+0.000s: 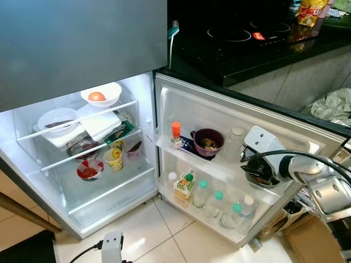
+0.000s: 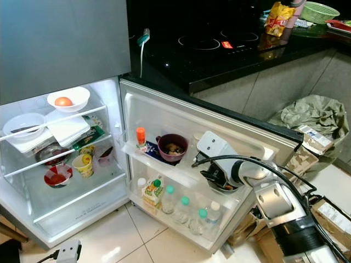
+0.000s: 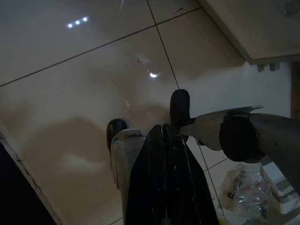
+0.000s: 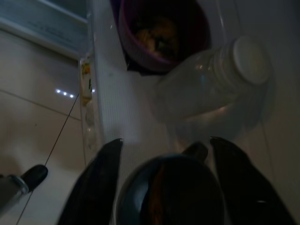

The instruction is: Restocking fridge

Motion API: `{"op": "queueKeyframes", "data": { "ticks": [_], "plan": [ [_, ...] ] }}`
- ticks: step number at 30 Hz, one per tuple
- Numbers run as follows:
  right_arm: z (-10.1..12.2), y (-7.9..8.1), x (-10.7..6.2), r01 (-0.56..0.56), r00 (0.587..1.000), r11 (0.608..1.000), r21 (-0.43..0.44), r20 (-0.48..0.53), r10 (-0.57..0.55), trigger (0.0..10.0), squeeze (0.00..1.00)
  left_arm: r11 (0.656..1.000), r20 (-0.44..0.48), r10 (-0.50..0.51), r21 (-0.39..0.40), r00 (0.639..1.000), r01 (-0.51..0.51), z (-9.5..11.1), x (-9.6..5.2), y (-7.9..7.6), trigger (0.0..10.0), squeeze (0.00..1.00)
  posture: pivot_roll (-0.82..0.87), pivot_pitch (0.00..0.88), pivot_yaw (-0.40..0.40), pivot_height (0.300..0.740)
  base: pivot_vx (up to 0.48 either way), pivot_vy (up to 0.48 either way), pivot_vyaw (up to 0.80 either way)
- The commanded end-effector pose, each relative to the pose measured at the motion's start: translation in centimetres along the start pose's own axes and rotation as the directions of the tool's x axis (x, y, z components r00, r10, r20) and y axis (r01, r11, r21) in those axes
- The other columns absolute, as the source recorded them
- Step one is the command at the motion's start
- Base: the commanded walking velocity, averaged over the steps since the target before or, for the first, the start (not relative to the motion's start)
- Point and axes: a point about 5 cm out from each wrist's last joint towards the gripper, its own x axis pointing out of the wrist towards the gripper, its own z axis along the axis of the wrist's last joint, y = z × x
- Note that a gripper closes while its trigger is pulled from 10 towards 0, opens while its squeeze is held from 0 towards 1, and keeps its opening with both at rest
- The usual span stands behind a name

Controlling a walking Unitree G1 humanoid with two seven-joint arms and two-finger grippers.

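Note:
The fridge stands open with its door [image 1: 230, 109] swung out toward me. At the right end of the upper door shelf [image 1: 219, 171], my right gripper [image 1: 256, 173] is shut on a small dark bowl [image 4: 171, 192] with food in it, one finger on either side. Beside it on that shelf are a clear jar [image 4: 220, 79] with a white lid, a purple bowl [image 1: 207, 142] of food and an orange-capped bottle [image 1: 175, 131]. My left gripper [image 3: 164, 136] hangs over the floor tiles, fingers together.
The lower door shelf holds a juice carton [image 1: 184, 186] and several green-capped bottles [image 1: 216, 203]. Bowls and cups sit on the inner fridge shelves [image 1: 82, 142]. A black hob counter [image 1: 247, 38] runs behind the door. A cardboard box [image 1: 310, 238] lies on the floor.

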Motion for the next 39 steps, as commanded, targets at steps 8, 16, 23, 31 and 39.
{"op": "queueKeyframes", "data": {
  "ticks": [8, 16, 23, 31, 39],
  "plan": [
    [0.9, 0.1, 0.7, -0.044, 0.996, 0.969, 0.243, 0.084, 0.024, 10.0, 0.0, 1.0, -0.015, 0.02, 0.012, 1.0, -0.02, 0.2, -0.4, 1.1, 10.0, 0.0, -0.1, 0.0, -0.044, 0.74, 0.0, 0.0, 0.0],
    [0.5, -0.2, 0.4, -0.014, 1.0, 0.947, 0.32, 0.024, 0.007, 10.0, 0.0, 1.0, -0.019, 0.024, 0.006, 1.0, -0.024, 0.0, -0.4, 1.2, 10.0, 0.0, -0.09, 0.0, -0.045, 0.74, 0.0, 0.0, 0.0],
    [-1.9, -0.5, -0.2, 0.067, 0.992, 0.911, 0.407, -0.122, -0.018, 10.0, 0.0, 1.0, -0.022, 0.028, 0.003, 0.999, -0.028, -0.2, -0.5, 1.4, 10.0, 0.0, -0.09, 0.0, -0.048, 0.74, 0.0, 0.0, 0.0],
    [-3.4, -0.6, 0.5, 0.126, 0.981, 0.859, 0.497, -0.189, -0.035, 10.0, 0.0, 1.0, -0.025, 0.03, 0.004, 0.999, -0.029, -0.3, -0.6, 1.5, 10.0, 0.0, -0.09, 0.0, -0.049, 0.74, 0.0, 0.0, 0.0],
    [-4.2, -0.5, 1.2, 0.175, 0.968, 0.837, 0.518, -0.245, -0.051, 10.0, 0.0, 1.0, -0.028, 0.03, 0.003, 0.999, -0.03, -0.6, -0.7, 1.6, 10.0, 0.0, -0.08, 0.0, -0.052, 0.74, 0.0, 0.0, 0.0]
  ]
}}
